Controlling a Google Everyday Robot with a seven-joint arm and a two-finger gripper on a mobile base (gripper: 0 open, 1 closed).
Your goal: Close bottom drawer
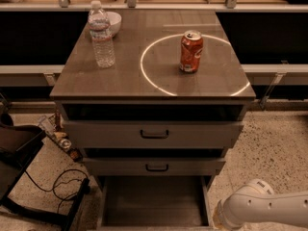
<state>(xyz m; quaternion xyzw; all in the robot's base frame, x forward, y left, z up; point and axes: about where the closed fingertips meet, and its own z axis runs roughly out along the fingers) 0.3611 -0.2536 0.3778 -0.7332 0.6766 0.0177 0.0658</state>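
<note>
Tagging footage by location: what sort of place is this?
Probably an office break area or lab: a cabinet holding a can, bottle and bowl. The hand hangs low right by the open bottom drawer.

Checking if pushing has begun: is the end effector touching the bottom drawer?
Cannot tell. The camera view shows the end effector low right, beside the open bottom drawer; neither contact nor gap is plain.

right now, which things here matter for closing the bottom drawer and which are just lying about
For the job: bottom drawer, pulled open; white arm at its right, gripper in view.
Lying about: water bottle, soda can, white bowl, floor cable.
</note>
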